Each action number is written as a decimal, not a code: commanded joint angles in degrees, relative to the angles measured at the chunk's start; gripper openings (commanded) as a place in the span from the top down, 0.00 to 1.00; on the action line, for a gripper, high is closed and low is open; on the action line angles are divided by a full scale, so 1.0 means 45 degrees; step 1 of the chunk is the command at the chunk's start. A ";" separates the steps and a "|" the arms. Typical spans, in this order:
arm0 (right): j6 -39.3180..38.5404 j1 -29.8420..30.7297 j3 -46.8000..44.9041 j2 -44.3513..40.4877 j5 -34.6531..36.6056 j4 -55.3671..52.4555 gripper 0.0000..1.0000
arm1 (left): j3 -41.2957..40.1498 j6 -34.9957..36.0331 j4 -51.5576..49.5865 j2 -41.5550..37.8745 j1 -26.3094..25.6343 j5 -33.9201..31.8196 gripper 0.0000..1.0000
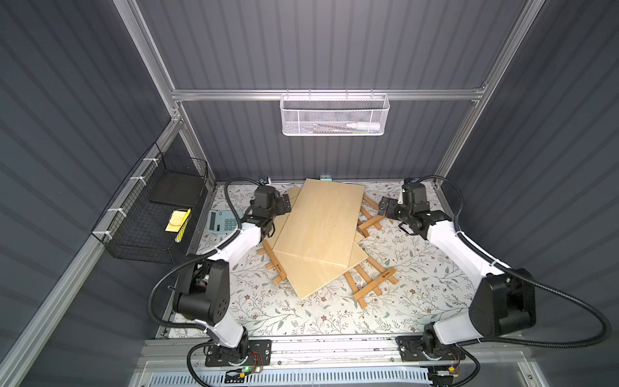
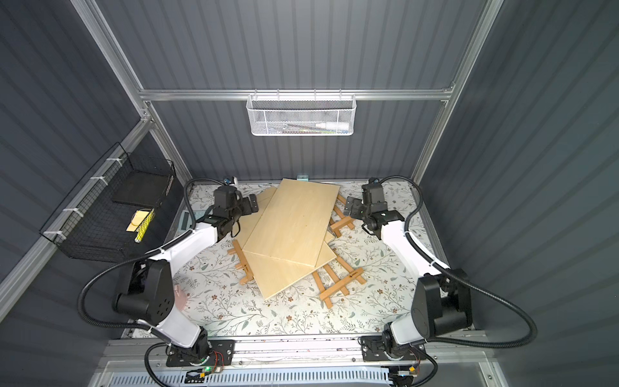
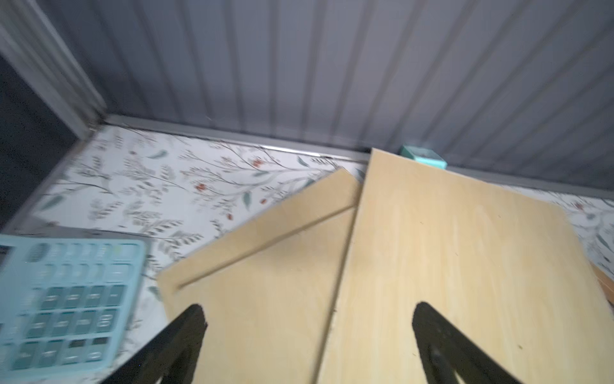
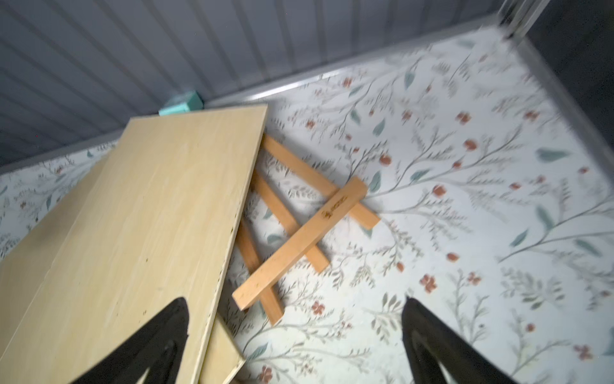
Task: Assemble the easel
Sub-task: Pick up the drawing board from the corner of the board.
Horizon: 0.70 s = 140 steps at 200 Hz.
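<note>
Pale plywood boards lie stacked askew mid-table in both top views; the top board [image 1: 321,221] [image 2: 294,221] overlaps a lower one [image 1: 318,271]. Orange-brown easel frames stick out from under them: one at the far right [image 1: 370,222] [image 4: 299,232], one at the near right [image 1: 371,284], one at the left [image 1: 273,264]. My left gripper [image 1: 286,202] [image 3: 307,309] hovers open over the boards' far left corner, holding nothing. My right gripper [image 1: 383,206] [image 4: 295,304] is open and empty beside the far-right easel frame, one finger over the top board's edge.
A teal calculator [image 1: 222,221] [image 3: 66,306] lies left of the boards under the left arm. A small teal box [image 1: 325,176] [image 4: 181,103] sits against the back wall. A black wire basket [image 1: 157,214] hangs left, a white mesh basket [image 1: 335,115] on the back rail.
</note>
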 commanded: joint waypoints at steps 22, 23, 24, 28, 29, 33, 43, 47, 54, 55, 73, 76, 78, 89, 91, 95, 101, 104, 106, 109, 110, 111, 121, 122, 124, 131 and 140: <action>0.1713 0.0752 0.0797 0.1538 -0.1551 -0.2007 0.01 | 0.1301 -0.0669 -0.2951 0.2297 0.0114 0.1394 0.01; 0.1721 0.0752 0.0820 0.1578 -0.1609 -0.2007 0.01 | 0.1324 -0.0668 -0.2967 0.2328 0.0114 0.1394 0.01; 0.1725 0.0752 0.0851 0.1628 -0.1667 -0.2007 0.01 | 0.1345 -0.0677 -0.2995 0.2372 0.0114 0.1394 0.01; 0.1742 0.0770 0.0968 0.1785 -0.1905 -0.1980 0.01 | 0.1414 -0.0702 -0.3011 0.2466 0.0114 0.1377 0.01; 0.1746 0.0771 0.0994 0.1829 -0.1952 -0.1974 0.01 | 0.1419 -0.0723 -0.3007 0.2480 0.0114 0.1376 0.01; 0.1740 0.0788 0.1132 0.2019 -0.2153 -0.1998 0.01 | 0.1425 -0.0778 -0.2983 0.2570 0.0114 0.1321 0.01; 0.1754 0.0838 0.1511 0.2462 -0.2434 -0.2086 0.01 | 0.1361 -0.0746 -0.2797 0.2696 0.0114 0.1293 0.01; 0.1700 0.0858 0.1657 0.2653 -0.2572 -0.2085 0.01 | 0.1340 -0.0755 -0.2760 0.2741 0.0114 0.1305 0.01; 0.1562 0.0916 0.1909 0.2951 -0.2797 -0.2083 0.01 | 0.1345 -0.0801 -0.2711 0.2873 0.0114 0.1350 0.01; 0.1548 0.0922 0.1952 0.2988 -0.2818 -0.2084 0.01 | 0.1346 -0.0802 -0.2710 0.2889 0.0114 0.1363 0.01; 0.1355 0.1020 0.2656 0.3795 -0.3336 -0.2237 0.01 | 0.1693 -0.0881 -0.3078 0.3387 0.0114 0.1645 0.01; 0.1346 0.1034 0.2774 0.3932 -0.3379 -0.2295 0.01 | 0.1732 -0.0882 -0.3135 0.3448 0.0114 0.1682 0.01; 0.1355 0.1027 0.2830 0.4013 -0.3438 -0.2313 0.01 | 0.1736 -0.0891 -0.3153 0.3480 0.0114 0.1715 0.01; 0.1345 0.1043 0.3202 0.4473 -0.3634 -0.2367 0.01 | 0.1708 -0.0922 -0.3110 0.3651 0.0114 0.1904 0.01; 0.1331 0.1044 0.3259 0.4534 -0.3677 -0.2331 0.01 | 0.1706 -0.0931 -0.3098 0.3662 0.0114 0.1917 0.01; 0.1293 0.1045 0.3371 0.4686 -0.3752 -0.2284 0.01 | 0.1704 -0.0927 -0.3115 0.3709 0.0114 0.1982 0.01; 0.1288 0.1045 0.3518 0.4901 -0.3854 -0.2196 0.01 | 0.1713 -0.0929 -0.3104 0.3781 0.0114 0.2131 0.01; 0.1298 0.1057 0.3607 0.4993 -0.3866 -0.2187 0.01 | 0.1705 -0.0910 -0.3113 0.3815 0.0114 0.2219 0.01; 0.1314 0.1057 0.3668 0.5084 -0.3901 -0.2169 0.01 | 0.1700 -0.0908 -0.3109 0.3835 0.0114 0.2269 0.01; 0.1333 0.1061 0.3767 0.5226 -0.3921 -0.2164 0.01 | 0.1684 -0.0895 -0.3099 0.3846 0.0114 0.2344 0.01; 0.1326 0.1063 0.3799 0.5258 -0.3927 -0.2164 0.01 | 0.1681 -0.0898 -0.3090 0.3844 0.0114 0.2367 0.01; 0.1323 0.1063 0.3835 0.5284 -0.3939 -0.2173 0.01 | 0.1680 -0.0900 -0.3076 0.3863 0.0114 0.2389 0.01; 0.1355 0.1064 0.4210 0.5716 -0.4041 -0.2208 0.01 | 0.1706 -0.0907 -0.3096 0.3955 0.0114 0.2616 0.01; 0.1367 0.1064 0.4246 0.5747 -0.4065 -0.2195 0.01 | 0.1702 -0.0904 -0.3098 0.3957 0.0114 0.2640 0.01; 0.1375 0.1064 0.4321 0.5829 -0.4107 -0.2176 0.01 | 0.1699 -0.0897 -0.3100 0.3959 0.0114 0.2677 0.01; 0.1377 0.1073 0.4505 0.6078 -0.4305 -0.2094 0.01 | 0.1662 -0.0888 -0.3031 0.3963 0.0114 0.2819 0.01; 0.1353 0.1094 0.4725 0.6376 -0.4591 -0.1924 0.01 | 0.1595 -0.0882 -0.2941 0.3976 0.0114 0.3100 0.01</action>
